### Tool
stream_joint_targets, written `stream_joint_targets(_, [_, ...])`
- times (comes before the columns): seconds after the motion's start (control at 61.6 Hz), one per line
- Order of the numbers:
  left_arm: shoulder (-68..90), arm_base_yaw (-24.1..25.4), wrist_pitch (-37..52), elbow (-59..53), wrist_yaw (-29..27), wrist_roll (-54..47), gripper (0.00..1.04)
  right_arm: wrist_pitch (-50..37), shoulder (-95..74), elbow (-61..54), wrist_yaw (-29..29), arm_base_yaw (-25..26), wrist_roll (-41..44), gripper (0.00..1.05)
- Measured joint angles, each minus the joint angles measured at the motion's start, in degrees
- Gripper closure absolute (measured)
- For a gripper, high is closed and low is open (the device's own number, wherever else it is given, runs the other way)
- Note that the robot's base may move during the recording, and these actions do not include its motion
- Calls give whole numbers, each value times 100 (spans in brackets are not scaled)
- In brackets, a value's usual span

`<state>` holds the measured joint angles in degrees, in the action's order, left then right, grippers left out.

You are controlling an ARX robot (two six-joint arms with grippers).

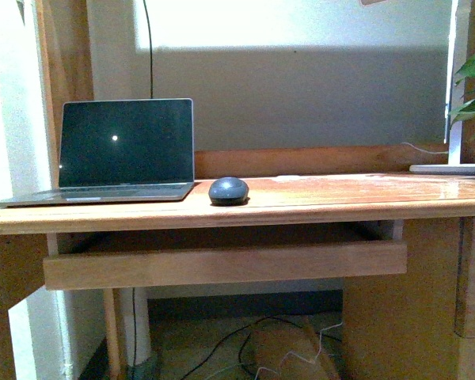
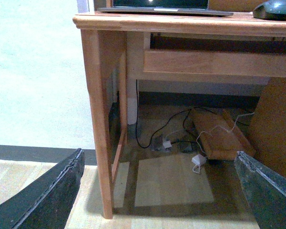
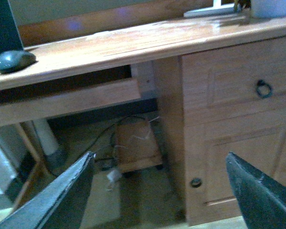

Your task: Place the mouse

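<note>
- Front view: the mouse [image 1: 228, 191] sits on the wooden desk [image 1: 317, 202], just beside the right corner of the open laptop [image 1: 115, 152], not touching it. Laptop screen is dark apart from one small bright dot.
- Neither arm shows up in the front view, only the wrist cams catch them.
- Left wrist view: left gripper [image 2: 157, 191] is spread wide, holding nothing, low down in front of the desk leg [image 2: 97, 124]. Cables and a white plug [image 2: 198, 161] lie on the floor under the desk.
- Right wrist view: right gripper [image 3: 162, 193] is also wide and empty, below the desk's drawer with a ring pull [image 3: 263, 88].
- No readable brands or writing anywhere.
</note>
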<state>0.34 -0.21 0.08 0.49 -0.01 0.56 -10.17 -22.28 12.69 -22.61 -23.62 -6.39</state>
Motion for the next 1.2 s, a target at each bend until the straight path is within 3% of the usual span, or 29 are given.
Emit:
stream_joint_targets(0.146, [0,2,0,0,0,0,8,157,435,-411,660,695,472,60])
stream_joint_targets(0.389, [0,0,0,0,0,0,8,282,925,-723,1331,1384,597,103])
stream_joint_targets(0.454, [0,0,0,0,0,0,8,601,1233,-763,1432,1506,605,102])
stream_joint_targets(0.536, [0,0,0,0,0,0,8,1047,1733,-868,2181,2109,621,102])
stream_joint_targets(0.6, [0,2,0,0,-2,0,8,1051,1862,-870,2192,2308,621,102])
stream_joint_targets(0.957, [0,2,0,0,0,-2,8,1029,2168,-1182,2256,2343,629,101])
stream_joint_targets(1.201, [0,0,0,0,0,-2,8,1029,2192,-1182,2260,2343,625,56])
